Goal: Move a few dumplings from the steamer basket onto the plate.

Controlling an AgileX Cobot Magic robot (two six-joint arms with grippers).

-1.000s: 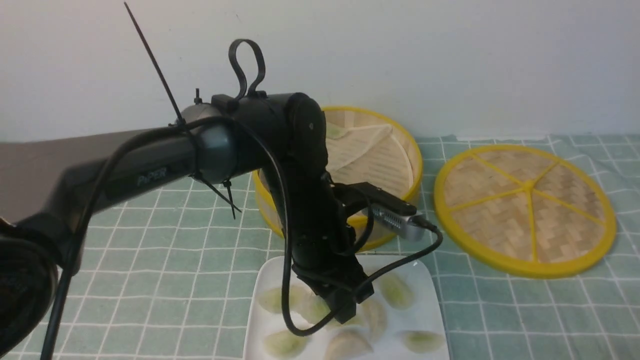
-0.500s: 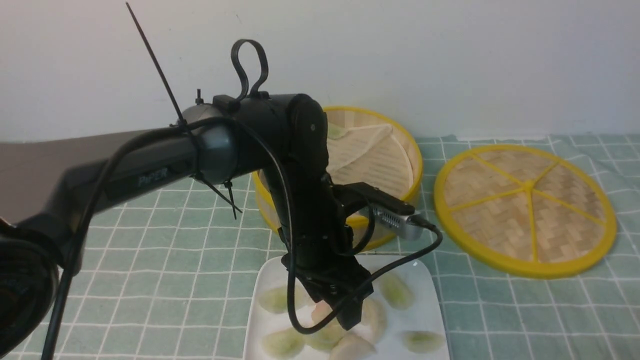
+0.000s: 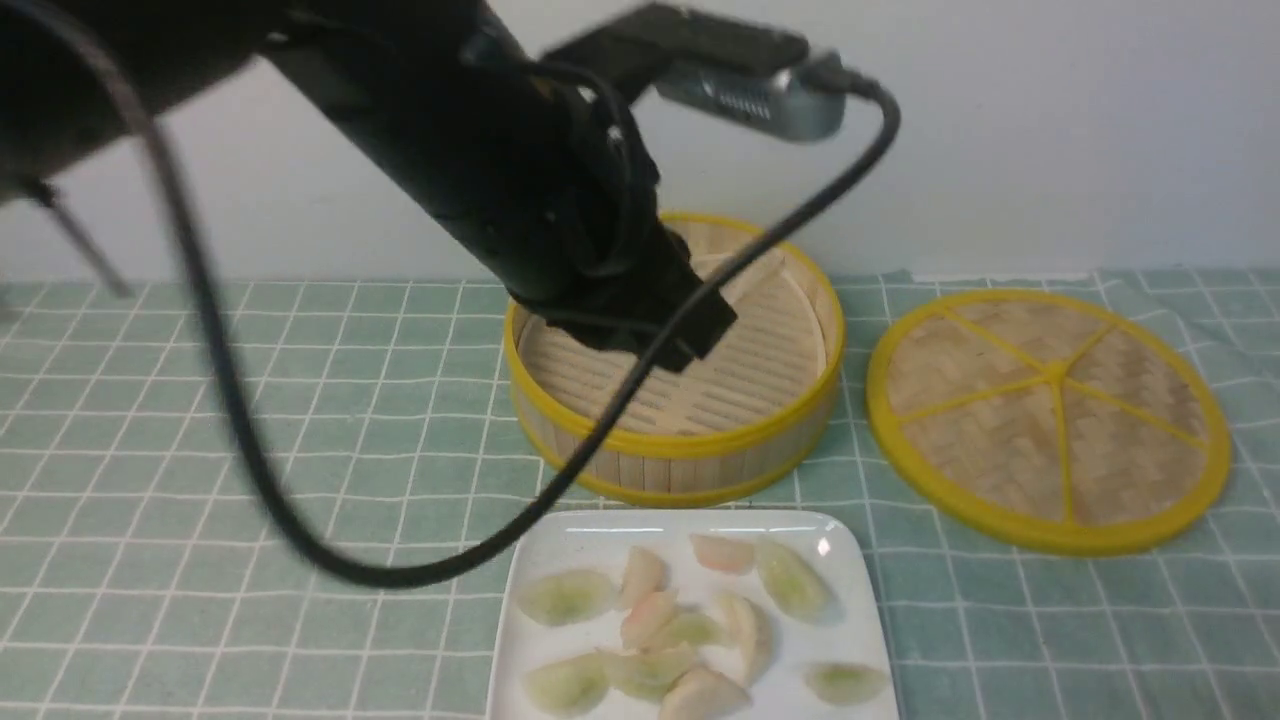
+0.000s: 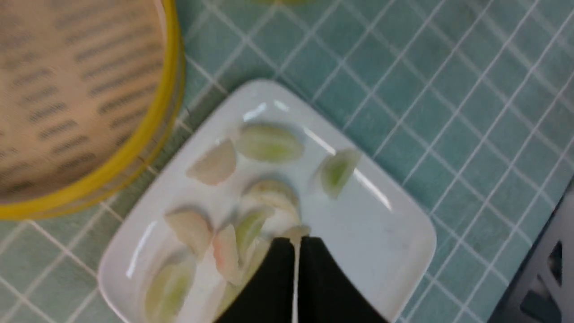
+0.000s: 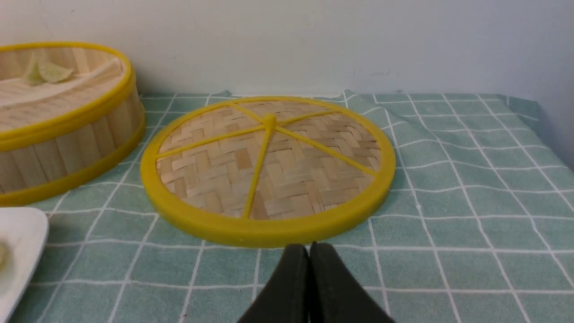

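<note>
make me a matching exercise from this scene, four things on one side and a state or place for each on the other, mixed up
Things:
1. plate
2. steamer basket
3. woven disc
4. left hand

States or places:
a. shut
b. lies flat on the cloth, right of the basket
c. holds a heap of dumplings
d. has a pale green dumpling by its far wall

Pairs: 1-c, 2-d, 3-b, 4-a
</note>
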